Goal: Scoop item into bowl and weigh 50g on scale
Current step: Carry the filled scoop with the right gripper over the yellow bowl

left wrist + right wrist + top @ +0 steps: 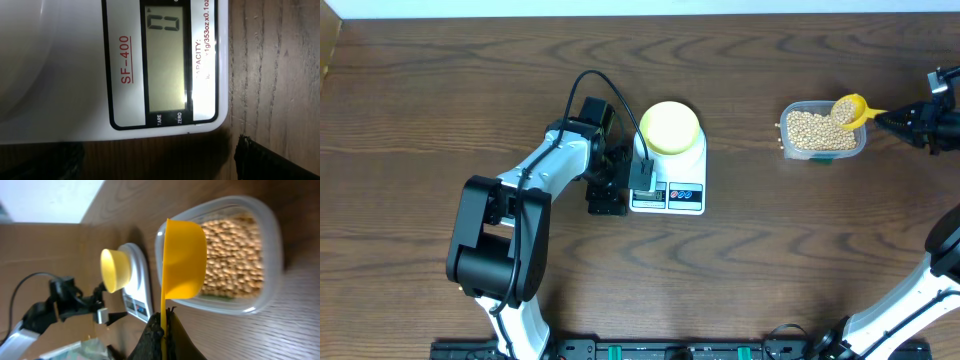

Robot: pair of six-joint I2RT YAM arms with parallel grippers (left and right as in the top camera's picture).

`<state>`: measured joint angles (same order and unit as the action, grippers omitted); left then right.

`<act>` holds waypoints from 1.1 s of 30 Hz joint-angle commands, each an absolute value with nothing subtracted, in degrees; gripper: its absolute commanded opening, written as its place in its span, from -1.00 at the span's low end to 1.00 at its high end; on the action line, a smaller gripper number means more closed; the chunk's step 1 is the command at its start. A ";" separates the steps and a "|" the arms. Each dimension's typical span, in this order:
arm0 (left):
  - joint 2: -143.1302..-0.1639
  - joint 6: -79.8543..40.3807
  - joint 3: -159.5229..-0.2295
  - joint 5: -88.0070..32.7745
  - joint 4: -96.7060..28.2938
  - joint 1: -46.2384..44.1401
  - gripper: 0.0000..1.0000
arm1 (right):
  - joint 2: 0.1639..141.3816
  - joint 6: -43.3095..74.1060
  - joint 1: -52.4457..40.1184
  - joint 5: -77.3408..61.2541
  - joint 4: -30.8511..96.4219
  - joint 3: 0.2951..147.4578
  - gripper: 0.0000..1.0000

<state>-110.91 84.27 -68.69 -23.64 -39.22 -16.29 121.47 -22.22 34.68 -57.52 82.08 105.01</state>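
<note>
Left gripper [160, 161] fingers are wide open and hold nothing; the scale [65, 60] lies just ahead of them. Right gripper [162, 330] fingers are closed on the scoop [184, 260], with the beans [232, 255] just beyond.

We find the bowl [670, 127] on the far half of the scale [668, 190], midway across the table [440, 90]. Well to its right sits the tub [823, 152] with the beans [808, 130] in it, the scoop [850, 108] over its right end.
</note>
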 commanded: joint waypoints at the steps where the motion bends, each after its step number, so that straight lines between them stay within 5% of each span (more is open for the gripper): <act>1: -111.57 85.06 -68.03 -24.80 -39.59 -16.80 0.96 | 121.64 -28.45 34.79 -65.14 83.79 104.77 -0.98; 33: -111.57 85.06 -68.03 -24.80 -39.59 -16.80 0.95 | 121.64 -32.03 34.70 -70.30 86.83 104.77 -0.98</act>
